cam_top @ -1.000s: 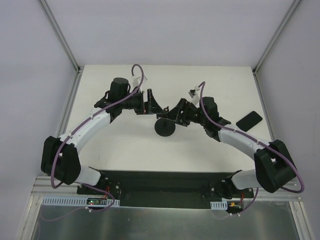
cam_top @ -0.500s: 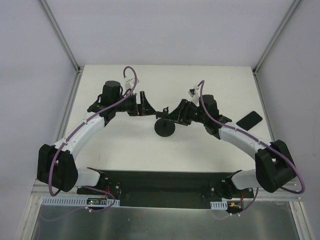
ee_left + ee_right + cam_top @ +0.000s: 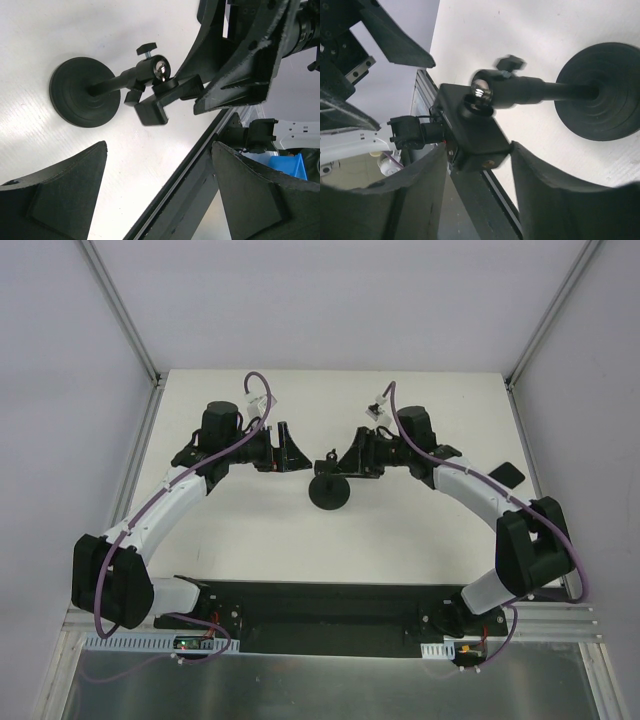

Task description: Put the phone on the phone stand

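The phone stand stands mid-table on its round disc base (image 3: 329,496), with its clip head (image 3: 323,462) tilted toward the back. My right gripper (image 3: 337,461) is partly open around the clip head (image 3: 476,131), which sits between its fingers (image 3: 555,195). My left gripper (image 3: 296,448) is wide open and empty, a little left of the stand; its view shows the base (image 3: 84,93) and the clip head (image 3: 152,107). The phone (image 3: 509,472) lies flat at the right, partly hidden by my right arm.
The table's metal rails run along the left edge (image 3: 140,440) and the right edge (image 3: 530,440). The black mounting plate (image 3: 320,615) with both arm bases is at the near edge.
My left gripper has drawn back to the left, away from the stand. My right arm has swung toward the back and now covers part of the phone; its gripper stays at the clip head.
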Controlling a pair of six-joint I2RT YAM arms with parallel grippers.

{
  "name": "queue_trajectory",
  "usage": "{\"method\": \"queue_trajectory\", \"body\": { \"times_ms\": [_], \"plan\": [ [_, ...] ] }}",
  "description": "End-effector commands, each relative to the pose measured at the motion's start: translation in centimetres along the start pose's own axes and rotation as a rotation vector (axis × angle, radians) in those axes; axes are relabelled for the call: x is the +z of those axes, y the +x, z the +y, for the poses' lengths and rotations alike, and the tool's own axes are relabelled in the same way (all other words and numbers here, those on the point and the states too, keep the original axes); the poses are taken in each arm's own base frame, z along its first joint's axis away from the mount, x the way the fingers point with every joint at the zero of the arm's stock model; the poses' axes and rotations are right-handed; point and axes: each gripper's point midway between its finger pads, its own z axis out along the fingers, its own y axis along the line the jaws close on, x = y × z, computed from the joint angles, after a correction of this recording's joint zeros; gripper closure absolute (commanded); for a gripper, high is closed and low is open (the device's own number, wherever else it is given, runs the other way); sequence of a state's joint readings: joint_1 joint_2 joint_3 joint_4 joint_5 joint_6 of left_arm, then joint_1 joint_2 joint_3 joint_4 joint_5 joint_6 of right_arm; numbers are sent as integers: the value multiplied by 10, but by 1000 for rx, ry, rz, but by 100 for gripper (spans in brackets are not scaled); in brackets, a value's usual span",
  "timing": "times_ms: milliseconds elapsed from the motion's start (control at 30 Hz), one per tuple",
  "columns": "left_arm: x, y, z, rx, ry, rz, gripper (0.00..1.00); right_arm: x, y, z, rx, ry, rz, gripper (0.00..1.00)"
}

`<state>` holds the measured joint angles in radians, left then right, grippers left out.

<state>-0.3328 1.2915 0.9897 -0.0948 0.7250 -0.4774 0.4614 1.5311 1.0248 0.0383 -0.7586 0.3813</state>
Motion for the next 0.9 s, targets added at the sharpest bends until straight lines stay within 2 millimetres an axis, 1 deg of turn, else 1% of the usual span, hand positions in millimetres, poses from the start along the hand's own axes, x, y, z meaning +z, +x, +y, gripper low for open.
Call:
{"method": "queue_trajectory", "body": {
  "times_ms": [0, 33, 100, 133, 167, 200, 233, 300, 333, 367, 400, 433, 467, 500, 533, 567, 600, 633, 667, 700, 733, 767, 800, 833, 867],
  "plan": [
    [-7, -3, -12, 55, 36, -20, 16, -15, -8, 27, -114, -73, 22, 34],
    [-7, -5, -11, 60, 29, -26, 16, -18, -10, 27, -111, -66, 15, 21],
    [-7, -4, -9, 60, 22, -29, 15, -28, -12, 33, -128, -59, -1, 8],
    [-7, -4, -9, 59, 23, -27, 15, -34, -14, 32, -139, -35, -5, 1],
    [-7, -5, -11, 62, 28, -28, 15, -44, -15, 38, -165, -30, -25, 3],
    [-8, -5, -11, 63, 31, -29, 15, -51, -17, 39, -177, -19, -36, 4],
    [-8, -5, -13, 61, 35, -27, 15, -66, -19, 38, -206, 21, -65, 4],
    [-8, -5, -12, 63, 28, -31, 15, -84, -25, 28, -212, 90, -114, 4],
    [-8, -5, -11, 64, 26, -32, 14, -104, -30, 17, -192, 150, -157, 4],
    [-8, -6, -11, 68, 24, -36, 15, -116, -34, 7, -169, 208, -195, 4],
    [-8, -6, -11, 66, 23, -37, 14, -130, -39, -9, -126, 291, -238, 4],
    [-9, -6, -11, 64, 26, -35, 14, -163, -47, -55, -15, 527, -329, 4],
    [-10, -6, -14, 67, 33, -36, 14, -186, -48, -75, 78, 660, -394, 4],
    [-10, -6, -16, 68, 39, -35, 14, -223, -49, -111, 164, 902, -484, 4],
    [-10, -6, -16, 67, 38, -36, 14, -248, -36, -135, 281, 1031, -497, 4],
    [-10, -6, -15, 68, 34, -38, 14, -263, -33, -150, 354, 1093, -531, 4],
    [-11, -6, -14, 69, 30, -40, 14, -274, -30, -161, 400, 1134, -552, 4],
    [-10, -7, -14, 70, 27, -44, 14, -291, -26, -181, 487, 1193, -572, 4],
    [-10, -7, -14, 70, 27, -44, 15, -296, -24, -190, 539, 1207, -577, 4],
    [-11, -7, -14, 71, 29, -44, 15, -303, -28, -194, 592, 1216, -597, 4],
    [-11, -6, -17, 72, 38, -41, 14, -312, -19, -210, 662, 1278, -555, 4],
    [-12, -7, -17, 72, 38, -42, 14, -317, -18, -215, 689, 1323, -542, 4],
    [-12, -6, -17, 70, 36, -42, 14, -329, -30, -215, 680, 1368, -561, 4],
    [-12, -7, -16, 73, 33, -45, 14, -327, -21, -228, 727, 1397, -474, 4],
    [-12, -7, -16, 72, 30, -46, 14, -327, -22, -232, 741, 1395, -444, 4]
  ]
}}
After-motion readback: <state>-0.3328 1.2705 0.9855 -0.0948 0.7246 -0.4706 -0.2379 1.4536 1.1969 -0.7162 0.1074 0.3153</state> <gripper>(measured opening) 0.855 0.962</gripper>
